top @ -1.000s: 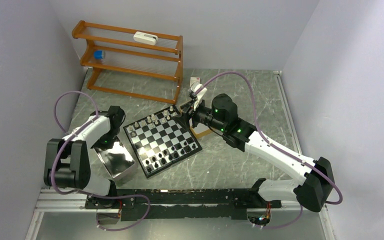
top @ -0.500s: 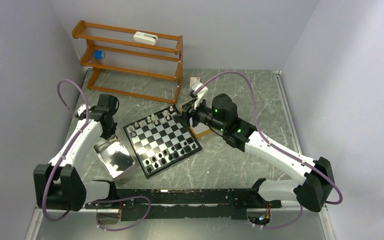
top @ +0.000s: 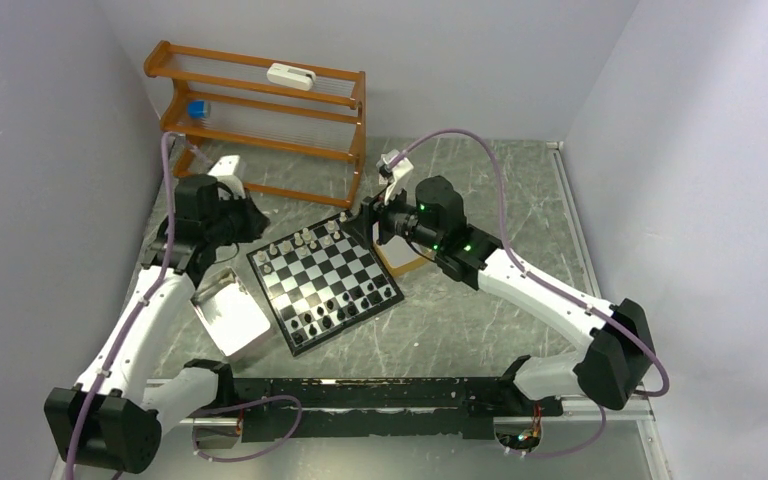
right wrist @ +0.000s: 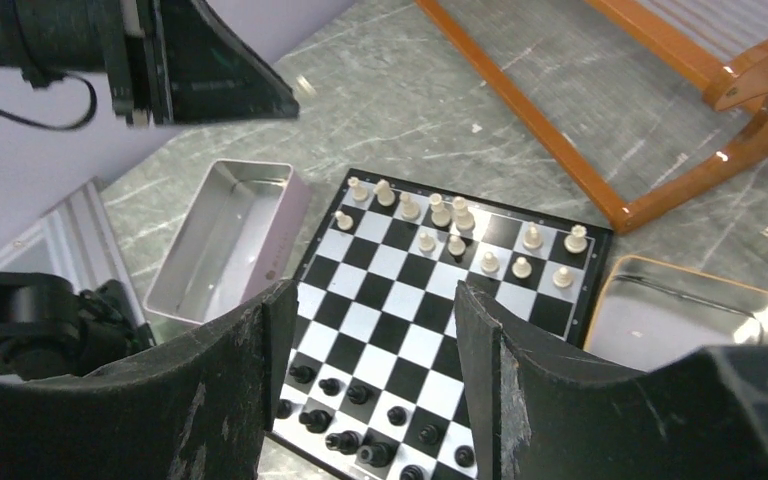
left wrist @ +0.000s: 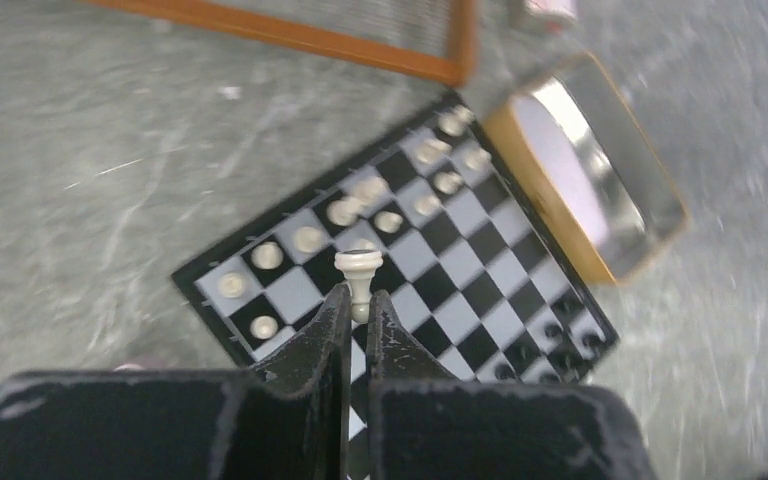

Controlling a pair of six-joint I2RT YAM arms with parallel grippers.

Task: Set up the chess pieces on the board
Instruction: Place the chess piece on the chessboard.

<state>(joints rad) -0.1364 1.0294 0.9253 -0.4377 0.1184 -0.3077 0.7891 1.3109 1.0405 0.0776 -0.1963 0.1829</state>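
**Top view:** A second ago my left arm hung over the silver tray (top: 232,315). It has since swung up and away, and my left gripper (top: 256,224) is now just off the far-left edge of the board (top: 330,275), near its left corner. My right gripper (top: 358,226) has edged a little toward the board's far corner. The board lies askew in the middle of the tabletop (top: 480,320). The white pieces (top: 305,240) sit along its far-left edge and the black pieces (top: 345,305) along its near-right edge. The silver tray lies just beside the near-left edge, and the orange-rimmed tray (top: 408,262) just beside the far-right edge. The wooden rack (top: 260,110) closes off the far-left corner. Bare tabletop lies to the right of the board and in front of it.

**Left wrist:** My left gripper (left wrist: 358,300) is pinching a cream piece (left wrist: 358,268) by its neck. The piece is tilted above the white end of the board (left wrist: 480,290). The view is a little blurred.

**Right wrist:** My right gripper (right wrist: 375,310) is spread with nothing between its fingers (right wrist: 270,340). The board (right wrist: 410,340) is below it, with both trays beside the board.
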